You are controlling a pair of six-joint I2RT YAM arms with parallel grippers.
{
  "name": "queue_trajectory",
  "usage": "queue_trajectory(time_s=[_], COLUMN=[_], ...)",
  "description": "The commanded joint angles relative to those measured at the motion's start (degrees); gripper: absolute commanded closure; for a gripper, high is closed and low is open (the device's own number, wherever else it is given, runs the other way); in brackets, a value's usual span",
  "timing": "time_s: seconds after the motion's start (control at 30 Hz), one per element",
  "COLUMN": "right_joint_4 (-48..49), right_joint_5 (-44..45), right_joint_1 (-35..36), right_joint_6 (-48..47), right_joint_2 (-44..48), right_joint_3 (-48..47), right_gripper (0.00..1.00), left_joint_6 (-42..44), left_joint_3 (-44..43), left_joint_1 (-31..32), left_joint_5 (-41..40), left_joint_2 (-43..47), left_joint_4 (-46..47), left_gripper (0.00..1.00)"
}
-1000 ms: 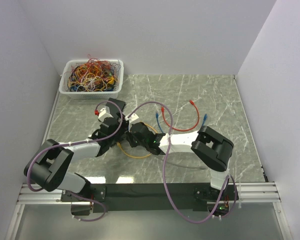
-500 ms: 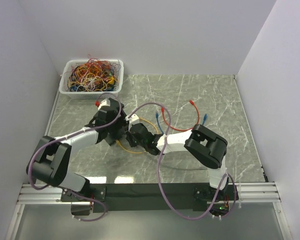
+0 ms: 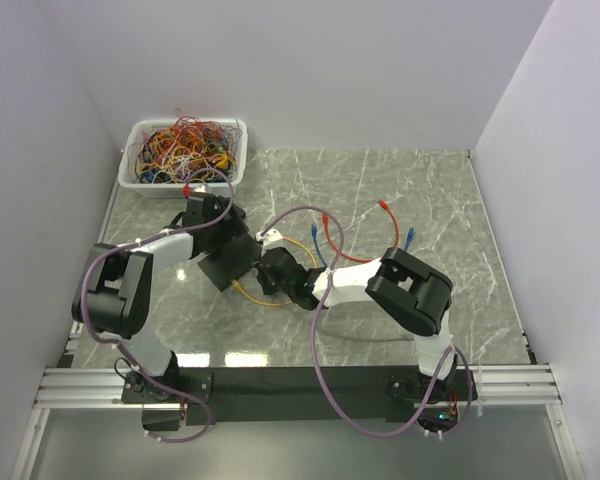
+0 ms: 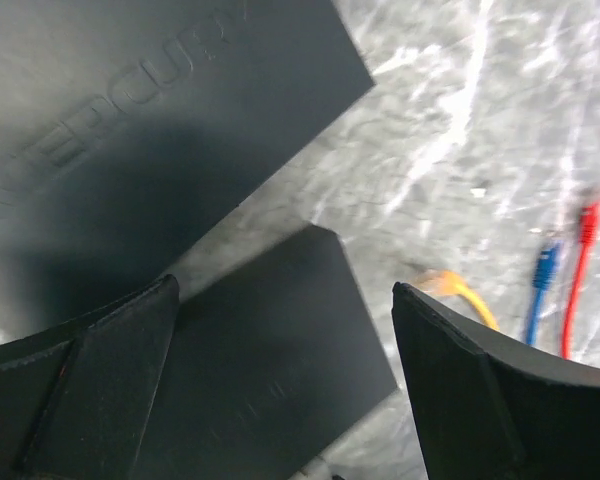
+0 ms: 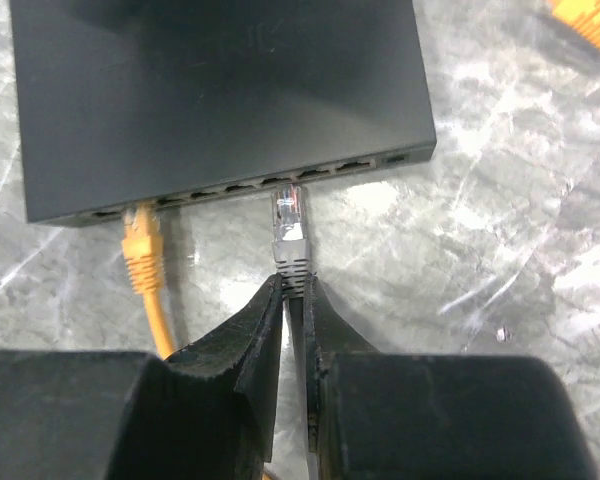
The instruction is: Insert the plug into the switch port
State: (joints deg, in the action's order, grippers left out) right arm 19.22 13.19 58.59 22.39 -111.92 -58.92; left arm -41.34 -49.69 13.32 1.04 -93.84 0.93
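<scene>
table (image 3: 460, 200): grey marble top, both arms reach in over its left-centre.
bin (image 3: 170, 189): white, full of tangled wires, back-left corner, just beyond the left gripper.
switch (image 5: 210, 90): flat black box lying straight ahead of the right gripper's fingertips, port row facing them. In the top view it sits under and between the 2 grippers.
left gripper (image 4: 285, 400): spread wide, fingers (image 4: 90, 390) far apart, gripping nothing. It hangs over dark flat panels, 1 with embossed lettering. Can't tell if the fingers touch the panels.
right gripper (image 5: 293, 290): closed tight, fingers pinching the grey boot right behind the plug, pointing it at the ports.
orange cable (image 5: 140, 240): seated in a port near the left end of the row, left of the right gripper, runs back under its left finger.
blue cable (image 4: 546, 270) and red cable (image 4: 587, 222): loose ends on the marble, off the left gripper's right finger, side by side.
plug (image 5: 289, 225): clear tip with grey boot, just ahead of the right fingertips, lined up with a mid-row port. Tip is at the port face, body outside, not seated.
</scene>
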Motion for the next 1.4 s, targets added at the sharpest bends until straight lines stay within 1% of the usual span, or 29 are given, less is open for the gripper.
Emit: queue_trajectory(time_s=[0.0, 0.17, 0.27, 0.4, 0.5, 0.67, 0.97, 1.37], right_joint_4=[-1.99, -4.8, -6.3, -8.23, -8.85, -9.47, -7.89, -6.74], right_joint_5=[2.1, 2.54, 2.8, 2.28, 1.75, 0.87, -0.71, -1.32], right_joint_1=[-0.49, -0.4, -0.4, -0.4, -0.4, -0.32, 0.12, 1.09], right_joint_6=[2.13, 4.15, 5.03, 5.82, 5.82, 6.17, 6.88, 6.08], right_joint_2=[0.74, 3.02, 5.47, 9.25, 12.16, 15.15, 16.82, 16.38], right_joint_3=[-0.15, 0.29, 1.87, 3.71, 5.82, 8.98, 11.8, 10.22], right_gripper=[0.87, 0.87, 0.88, 0.88, 0.88, 0.89, 0.9, 0.91], left_joint_6=[3.11, 2.76, 2.24, 0.48, -1.28, -3.4, -2.78, -1.9], left_joint_3=[-0.85, 1.78, 4.24, 7.59, 9.7, 13.65, 13.92, 14.18], left_joint_1=[-0.49, -0.4, -0.05, 2.93, 8.19, 10.49, 11.9, 12.08], left_joint_5=[1.24, 3.88, 5.11, 4.94, 3.19, 3.79, 4.76, 5.03], left_joint_2=[-3.36, -4.59, -3.02, 0.5, 2.43, 3.49, 0.25, -2.31], left_joint_4=[-4.45, -2.42, -1.72, -1.28, -1.28, 3.81, 7.6, 9.53], left_gripper=[0.06, 0.08, 0.08, 0.08, 0.08, 0.08, 0.09, 0.1])
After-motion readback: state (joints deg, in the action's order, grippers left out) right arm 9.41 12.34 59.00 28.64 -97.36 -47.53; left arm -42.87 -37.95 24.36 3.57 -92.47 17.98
